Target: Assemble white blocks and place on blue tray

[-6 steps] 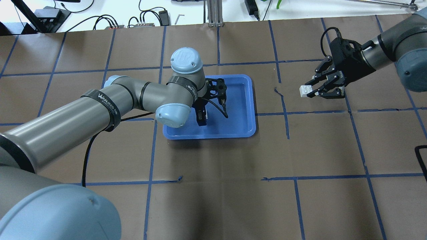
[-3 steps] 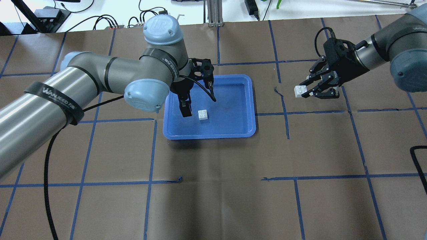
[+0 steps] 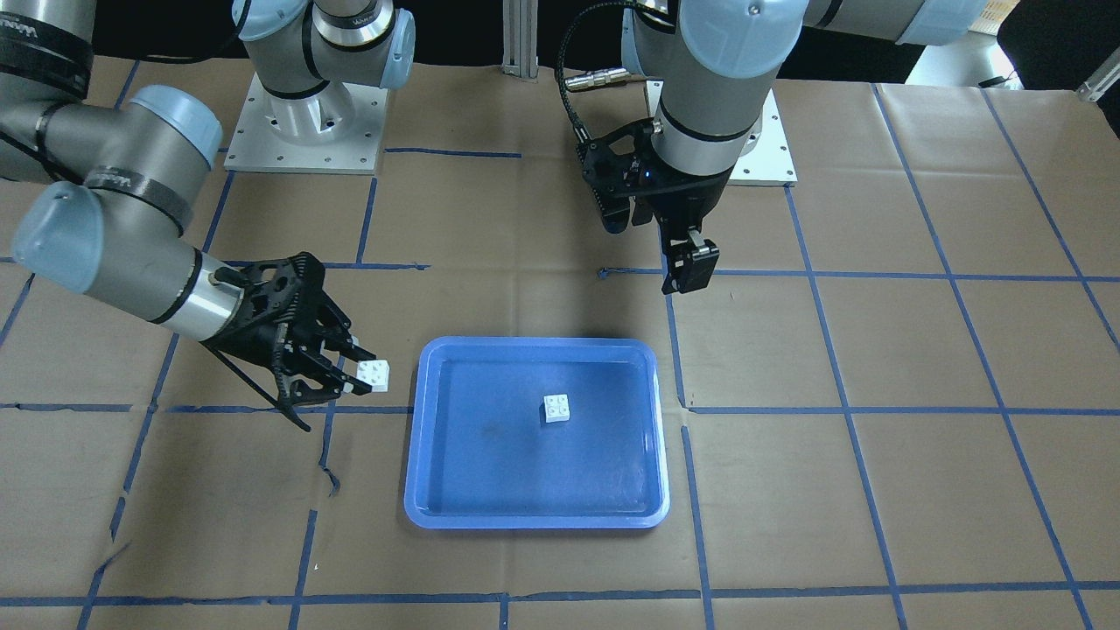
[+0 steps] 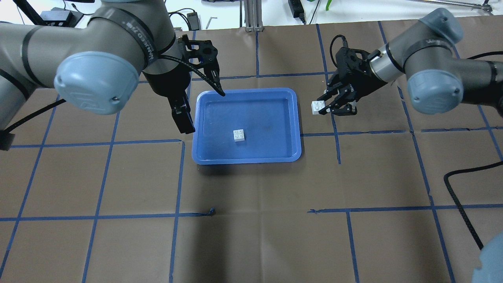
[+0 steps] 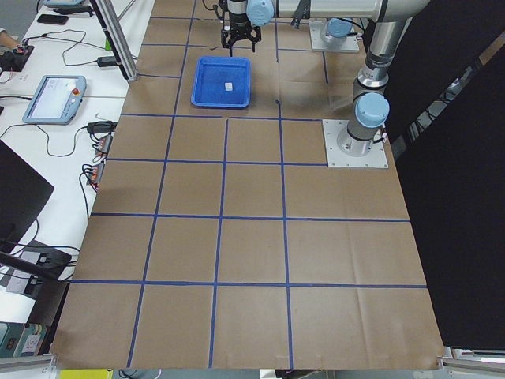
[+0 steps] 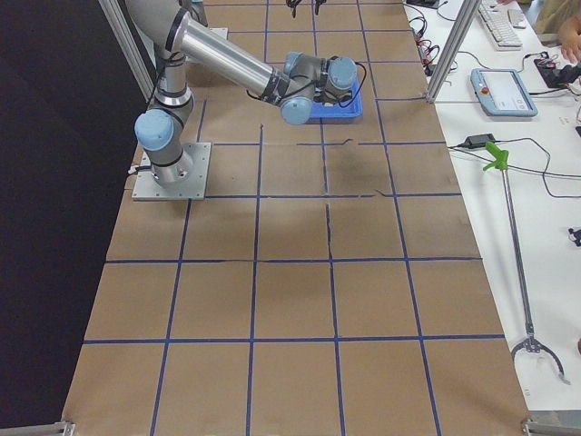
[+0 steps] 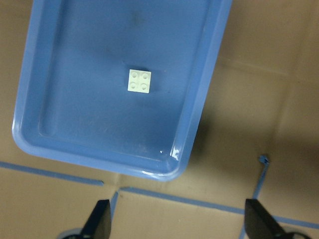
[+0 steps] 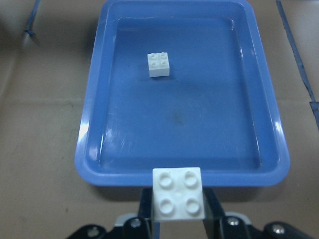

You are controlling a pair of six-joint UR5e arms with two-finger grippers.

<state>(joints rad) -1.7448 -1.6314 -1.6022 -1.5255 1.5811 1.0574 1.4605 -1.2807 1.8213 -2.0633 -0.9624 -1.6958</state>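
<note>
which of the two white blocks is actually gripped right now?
The white block off the blue tray, clamped in the right gripper beside its rim. The other block sits free on the tray floor; the left gripper is open.

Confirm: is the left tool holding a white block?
No, the left tool stands open and empty in its wrist view; one white block lies loose on the blue tray.

One camera looks down over my shoulders, one faces me across the table (image 3: 919,350), two stand far off at the table's ends. My wrist cameras look closely down; all share the blue tray (image 4: 246,160).
</note>
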